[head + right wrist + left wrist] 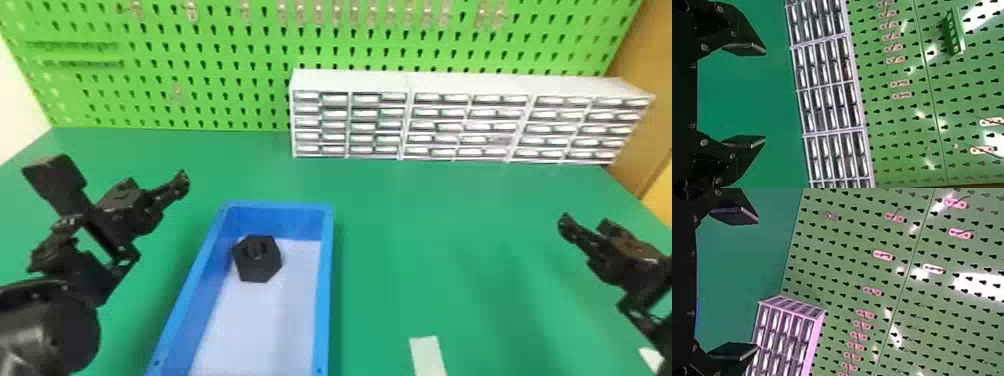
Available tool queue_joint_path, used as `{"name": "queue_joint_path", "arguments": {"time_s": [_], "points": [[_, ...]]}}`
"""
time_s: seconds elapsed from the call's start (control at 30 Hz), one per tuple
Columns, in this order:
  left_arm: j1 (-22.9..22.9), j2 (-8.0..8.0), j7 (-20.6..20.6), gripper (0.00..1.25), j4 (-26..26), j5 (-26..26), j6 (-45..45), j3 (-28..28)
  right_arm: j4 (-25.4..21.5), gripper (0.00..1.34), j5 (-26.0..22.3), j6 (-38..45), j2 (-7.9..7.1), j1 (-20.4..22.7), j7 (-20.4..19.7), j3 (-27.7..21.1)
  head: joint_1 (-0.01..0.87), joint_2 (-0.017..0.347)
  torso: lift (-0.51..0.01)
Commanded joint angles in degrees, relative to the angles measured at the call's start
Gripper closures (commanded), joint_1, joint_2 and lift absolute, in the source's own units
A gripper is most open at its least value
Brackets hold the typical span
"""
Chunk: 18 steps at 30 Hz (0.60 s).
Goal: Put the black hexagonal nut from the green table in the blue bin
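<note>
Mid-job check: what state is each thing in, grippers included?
Blue rectangular bin: open-topped, holding the nut.
Black hexagonal nut: inside the bin, ungripped.
Black two-fingered left gripper: open, empty.
Black two-fingered right gripper: open, empty.
White multi-drawer cabinet: standing upright.
Pale rectangular strip: flat on the green table.

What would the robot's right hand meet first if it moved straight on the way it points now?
Probably the white cabinet of small rectangular drawers at the back. The downward slope of the right hand is unclear, though, so the green table might come first.
</note>
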Motion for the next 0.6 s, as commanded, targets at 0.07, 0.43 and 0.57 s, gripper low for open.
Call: {"name": "queue_joint_path", "arguments": {"time_s": [0.07,0.43,0.57], "points": [[0.2,0.00,0.0,0.14,0.3,0.1,0.0,-0.3,0.0,0.47,-0.4,-0.5,-0.12,-0.5,0.0,0.6,0.666,0.032,-0.100],[0.0,0.00,0.0,0.14,0.4,0.2,0.0,-0.8,0.0,0.47,0.2,-0.6,0.23,-1.3,0.0,2.5,0.666,0.032,-0.100],[0.0,0.00,0.0,0.14,0.5,0.4,0.0,-0.9,0.2,0.47,0.7,-0.6,0.76,-1.2,0.0,3.2,0.666,0.032,-0.100]]}}
